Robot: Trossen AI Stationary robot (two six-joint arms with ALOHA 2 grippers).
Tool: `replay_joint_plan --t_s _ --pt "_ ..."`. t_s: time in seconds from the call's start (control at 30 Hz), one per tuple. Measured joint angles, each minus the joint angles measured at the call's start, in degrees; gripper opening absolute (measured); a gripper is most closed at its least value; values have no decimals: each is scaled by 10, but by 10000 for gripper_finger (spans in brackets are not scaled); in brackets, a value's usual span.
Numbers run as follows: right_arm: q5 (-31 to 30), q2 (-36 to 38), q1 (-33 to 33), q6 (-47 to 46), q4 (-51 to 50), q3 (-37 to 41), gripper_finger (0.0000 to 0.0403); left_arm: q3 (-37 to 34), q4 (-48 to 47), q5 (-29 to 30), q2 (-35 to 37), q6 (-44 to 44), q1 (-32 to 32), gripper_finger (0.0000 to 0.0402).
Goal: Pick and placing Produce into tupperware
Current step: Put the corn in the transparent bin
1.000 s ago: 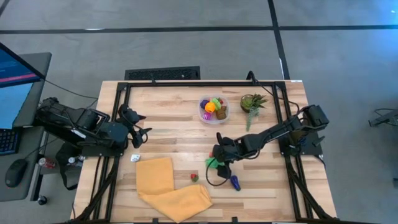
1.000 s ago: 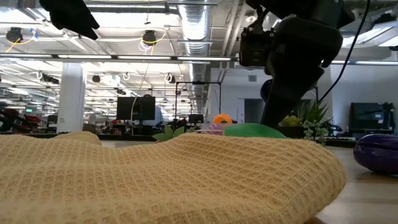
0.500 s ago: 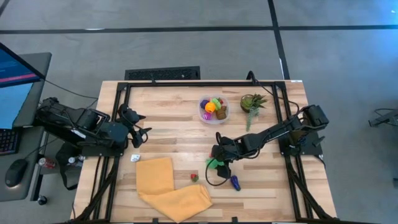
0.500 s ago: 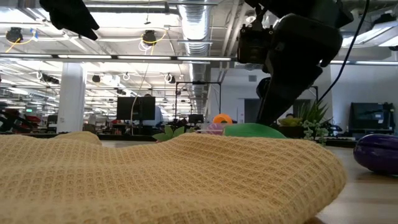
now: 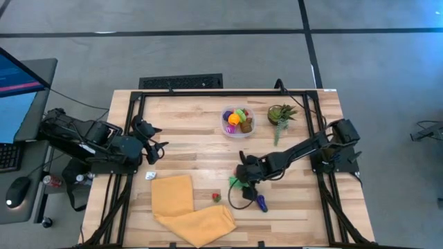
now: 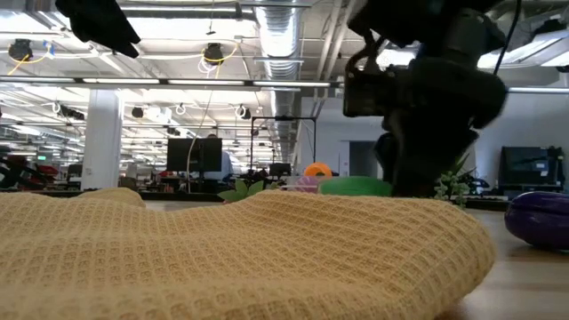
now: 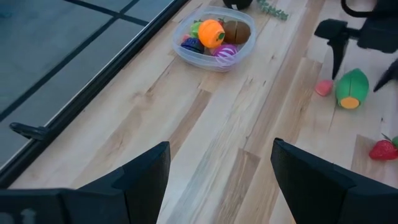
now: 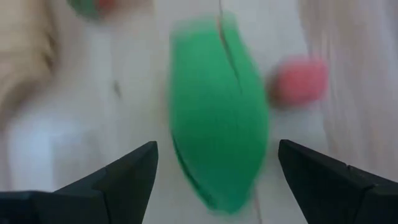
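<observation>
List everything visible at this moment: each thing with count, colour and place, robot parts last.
tub: one, clear, far middle of table, holding several bright toy pieces
green toy: one, between the right hand's open fingers, on the table
pink piece: one, beside the green toy
strawberry: one, red, near the cloth
purple toy: one, near edge
cloth: one, yellow, near edge
potted plant: one, green, beside the tub
left hand: open, waiting at left edge
right hand: open, over the green toy

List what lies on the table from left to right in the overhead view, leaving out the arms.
Yellow cloth → strawberry → tupperware → purple piece → potted plant.
</observation>
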State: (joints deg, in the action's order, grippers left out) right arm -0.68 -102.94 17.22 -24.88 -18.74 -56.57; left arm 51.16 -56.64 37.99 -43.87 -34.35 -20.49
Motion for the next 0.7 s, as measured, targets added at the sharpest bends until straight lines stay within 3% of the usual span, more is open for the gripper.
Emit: replay_joint_plan --t_s 0.5,0.7 --pt "4 -22 3 -21 29 -7 354 0 -9 3 0 2 0 267" --pt "3 -22 3 -21 27 -6 325 0 -9 3 0 2 0 267"
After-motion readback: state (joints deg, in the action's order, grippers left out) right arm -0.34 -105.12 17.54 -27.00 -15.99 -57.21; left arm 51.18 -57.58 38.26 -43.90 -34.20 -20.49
